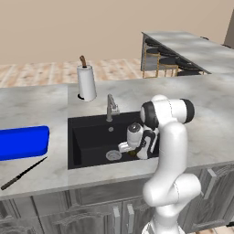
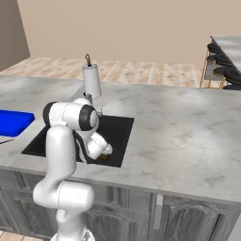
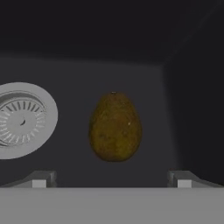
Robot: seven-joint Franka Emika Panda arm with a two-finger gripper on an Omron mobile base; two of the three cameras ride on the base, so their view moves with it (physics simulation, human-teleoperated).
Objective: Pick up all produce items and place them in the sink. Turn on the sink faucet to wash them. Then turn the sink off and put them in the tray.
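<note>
in the hand view the brownish-yellow produce item lies on the sink floor at frame centre, right of the drain, long axis vertical, squarely between and just above the wide-open gripper.

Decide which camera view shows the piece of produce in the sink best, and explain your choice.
The hand view: the produce lies whole and close on the sink floor beside the drain. In the left base view the arm hides most of it; the right base view shows a small brownish spot.
</note>
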